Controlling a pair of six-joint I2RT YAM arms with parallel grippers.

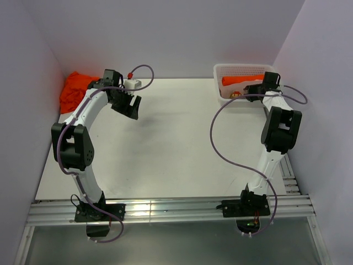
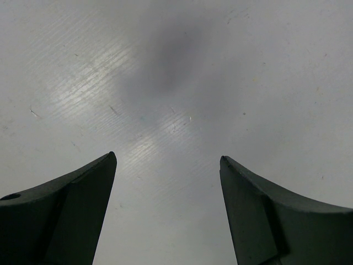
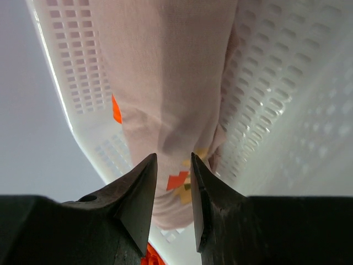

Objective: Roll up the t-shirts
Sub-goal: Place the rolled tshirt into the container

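Right gripper [image 3: 172,163] reaches down into the white basket [image 3: 270,83] at the table's far right corner. Its jaws are drawn close with only a narrow gap between them — whether they pinch any cloth I cannot tell. Just past the tips lies the light pink shirt [image 3: 165,77], rolled into a long bundle inside the basket, with one end right at the gap. It looks soft and smooth, and it has a small orange-and-yellow print near that end. An orange shirt [image 1: 242,79] lies rolled in the same basket, beside the pink one. Left gripper [image 1: 132,106] hangs over the bare table [image 1: 176,154] toward the far left, jaws spread wide and holding nothing. Behind it, in the far left corner, sits a crumpled orange heap [image 1: 74,91] of cloth — loose, not rolled.
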